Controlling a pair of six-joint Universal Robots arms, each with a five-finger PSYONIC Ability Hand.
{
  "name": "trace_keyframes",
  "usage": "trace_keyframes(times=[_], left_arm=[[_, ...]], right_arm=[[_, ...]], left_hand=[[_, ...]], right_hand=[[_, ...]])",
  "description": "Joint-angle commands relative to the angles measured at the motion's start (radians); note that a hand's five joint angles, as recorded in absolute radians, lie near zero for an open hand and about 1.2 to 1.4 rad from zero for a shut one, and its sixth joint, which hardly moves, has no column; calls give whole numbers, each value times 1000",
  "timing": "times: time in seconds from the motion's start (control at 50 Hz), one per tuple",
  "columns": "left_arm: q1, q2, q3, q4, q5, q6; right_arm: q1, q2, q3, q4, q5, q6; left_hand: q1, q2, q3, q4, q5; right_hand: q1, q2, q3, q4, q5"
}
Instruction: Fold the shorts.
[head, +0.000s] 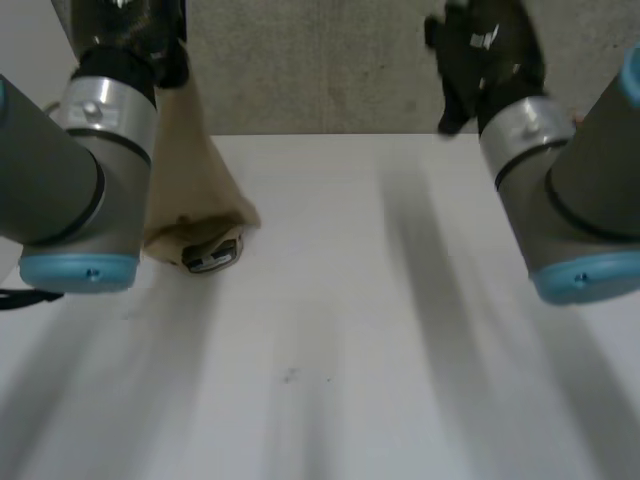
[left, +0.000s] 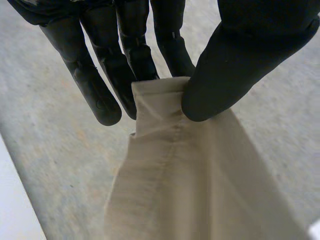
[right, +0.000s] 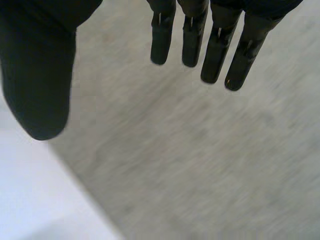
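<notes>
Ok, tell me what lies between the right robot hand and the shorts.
Bare table, in the head view; the right robot hand is apart from the shorts.

The shorts (head: 200, 190) hang pinched from the left hand (left: 230, 65) down onto the table (head: 350, 330) near its far left corner, barring that side. The middle, right side and near edge lie free.

beige shorts (head: 195, 190) hang, bottom bunched on table.

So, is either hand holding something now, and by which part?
The left hand pinches the shorts by a hemmed edge, between thumb and fingers. The right hand holds nothing.
</notes>
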Motion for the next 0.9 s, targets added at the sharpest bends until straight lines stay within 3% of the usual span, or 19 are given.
trace_keyframes(times=[0.02,0.2,0.36,0.48,0.64,0.9], left_arm=[[-31,51,-12,-10,0,2],[-44,109,19,-10,0,64],[-87,115,39,-8,1,79],[-108,130,25,-13,0,79],[-116,132,22,-13,0,79],[-116,95,39,-10,12,122]], right_arm=[[-5,21,13,194,-26,270],[-8,63,51,299,-204,632],[2,162,22,242,-227,818],[6,248,-43,130,-218,847],[50,342,-75,119,-220,954],[52,166,143,121,-183,981]], left_hand=[[251,195,200,199,261],[251,195,200,199,261],[251,195,200,199,261],[251,195,200,199,261],[251,195,200,199,261],[251,195,200,199,261]], right_hand=[[-18,-65,-70,-68,-66],[-74,-121,-125,-124,-122],[-77,-124,-128,-127,-125],[-74,-121,-125,-124,-122],[-24,-71,-76,-74,-72],[-12,-60,-64,-62,-60]])
